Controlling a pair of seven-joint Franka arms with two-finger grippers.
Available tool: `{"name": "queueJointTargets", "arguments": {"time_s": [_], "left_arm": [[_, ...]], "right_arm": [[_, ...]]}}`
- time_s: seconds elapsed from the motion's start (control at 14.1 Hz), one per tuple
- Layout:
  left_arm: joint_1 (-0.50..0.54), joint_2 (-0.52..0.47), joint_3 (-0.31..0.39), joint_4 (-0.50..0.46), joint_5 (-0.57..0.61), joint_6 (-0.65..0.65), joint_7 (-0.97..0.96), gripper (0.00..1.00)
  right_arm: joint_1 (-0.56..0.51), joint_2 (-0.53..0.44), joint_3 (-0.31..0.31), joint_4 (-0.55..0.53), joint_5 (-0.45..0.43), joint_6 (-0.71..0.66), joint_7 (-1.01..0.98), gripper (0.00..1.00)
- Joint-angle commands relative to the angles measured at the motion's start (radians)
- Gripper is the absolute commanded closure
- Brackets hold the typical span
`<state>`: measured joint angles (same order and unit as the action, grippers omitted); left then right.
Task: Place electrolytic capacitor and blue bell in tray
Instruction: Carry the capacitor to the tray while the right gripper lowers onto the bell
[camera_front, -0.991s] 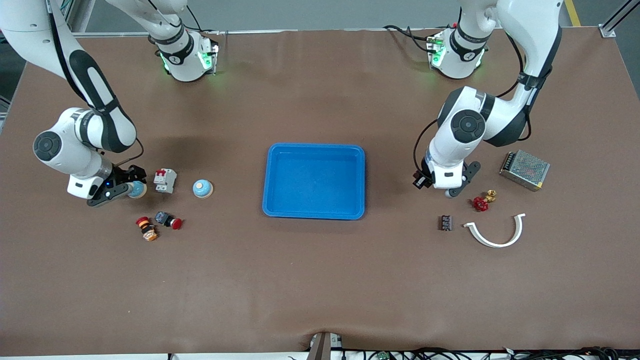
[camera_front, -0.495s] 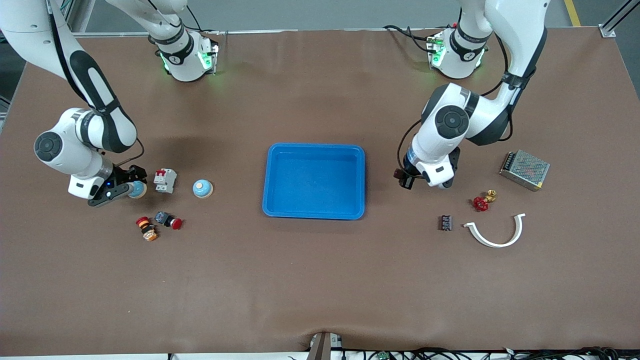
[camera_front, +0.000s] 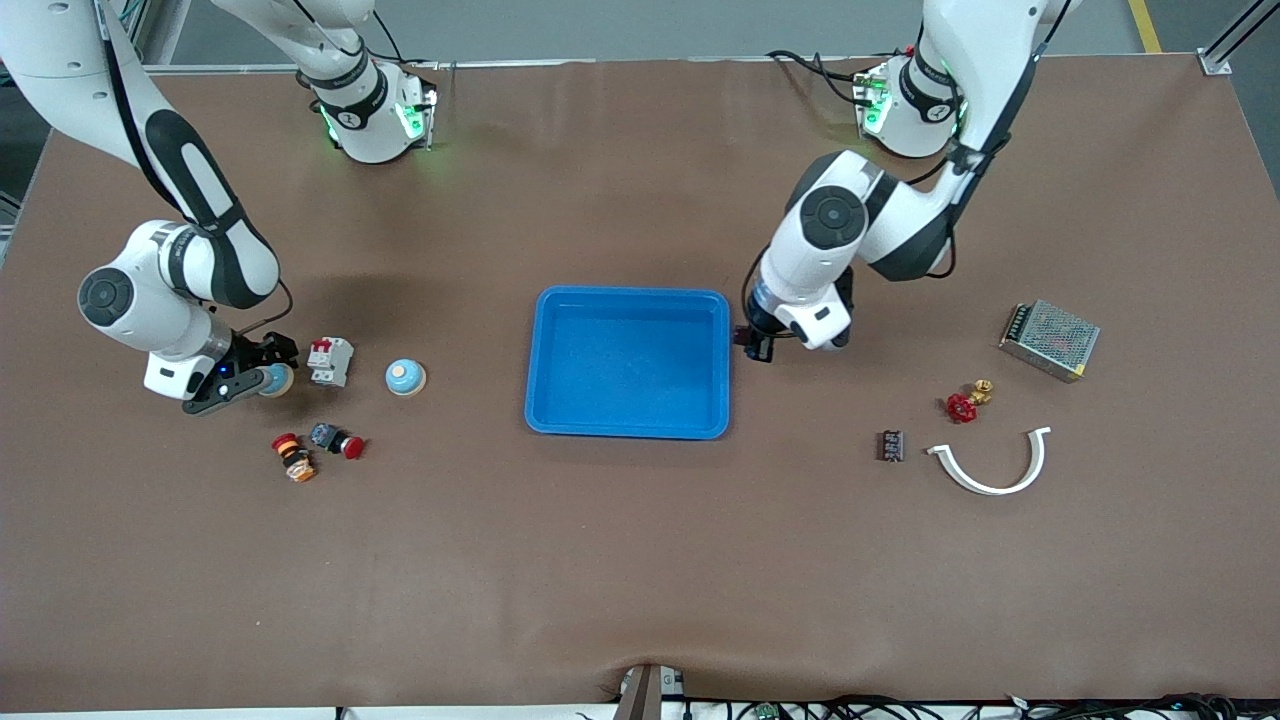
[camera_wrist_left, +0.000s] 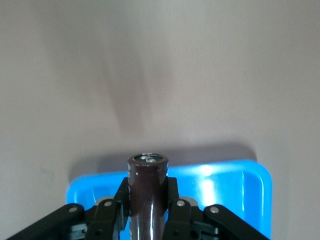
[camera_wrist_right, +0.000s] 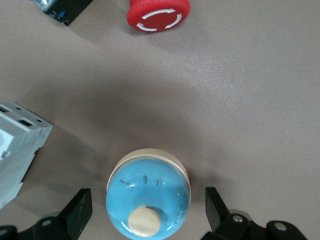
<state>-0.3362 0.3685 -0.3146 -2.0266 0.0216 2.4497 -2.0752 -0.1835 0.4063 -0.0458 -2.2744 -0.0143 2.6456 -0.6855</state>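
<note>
The bright-blue tray (camera_front: 630, 293) lies mid-table. My left gripper (camera_front: 757, 346) is shut on a dark brown electrolytic capacitor (camera_wrist_left: 148, 172) and holds it over the table, just beside the tray's rim toward the left arm's end; the tray (camera_wrist_left: 227, 185) shows under it in the left wrist view. My right gripper (camera_front: 262, 380) is low at the right arm's end, open, with its fingers (camera_wrist_right: 80, 209) on either side of a blue bell (camera_wrist_right: 148, 192) and apart from it. A second blue bell (camera_front: 405, 377) sits between that one and the tray.
A white breaker (camera_front: 330, 360) stands between the two bells. Two red push-buttons (camera_front: 337, 441) lie nearer the camera. At the left arm's end are a small dark part (camera_front: 891, 445), a red valve (camera_front: 962, 406), a white curved clamp (camera_front: 990, 468) and a metal mesh box (camera_front: 1049, 339).
My left arm has carried the capacitor from beside the red valve toward the tray, up to its rim. My right arm has barely moved.
</note>
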Motion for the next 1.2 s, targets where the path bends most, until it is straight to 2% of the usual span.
{"name": "queueJointTargets", "arguments": {"time_s": [0.0, 0.21, 0.28, 0.42, 0.57, 0.71, 0.85, 1.13], "left_arm": [[-0.070, 0.092, 0.008, 0.107, 0.000, -0.005, -0.095, 1.00], [-0.112, 0.138, 0.011, 0.146, 0.009, -0.006, -0.169, 1.00], [-0.119, 0.148, 0.011, 0.151, 0.024, -0.006, -0.196, 1.00], [-0.129, 0.171, 0.011, 0.160, 0.055, -0.006, -0.249, 1.00], [-0.133, 0.187, 0.011, 0.160, 0.076, -0.006, -0.288, 1.00], [-0.145, 0.199, 0.011, 0.161, 0.086, -0.006, -0.312, 1.00], [-0.150, 0.211, 0.011, 0.167, 0.086, -0.006, -0.321, 1.00], [-0.182, 0.239, 0.014, 0.174, 0.106, -0.005, -0.328, 1.00]], "right_arm": [[-0.014, -0.003, 0.011, -0.007, 0.014, 0.011, -0.022, 0.00], [-0.016, -0.003, 0.011, -0.007, 0.014, 0.011, -0.028, 0.00], [-0.017, -0.003, 0.011, -0.007, 0.014, 0.013, -0.035, 0.04], [-0.017, -0.003, 0.011, -0.007, 0.014, 0.011, -0.036, 0.27], [-0.017, -0.001, 0.011, -0.007, 0.014, 0.013, -0.036, 0.36], [-0.017, 0.000, 0.011, -0.007, 0.014, 0.013, -0.036, 0.59], [-0.016, -0.003, 0.012, -0.005, 0.014, 0.011, -0.036, 0.75], [-0.010, -0.052, 0.015, 0.009, 0.014, -0.033, -0.026, 0.76]]}}
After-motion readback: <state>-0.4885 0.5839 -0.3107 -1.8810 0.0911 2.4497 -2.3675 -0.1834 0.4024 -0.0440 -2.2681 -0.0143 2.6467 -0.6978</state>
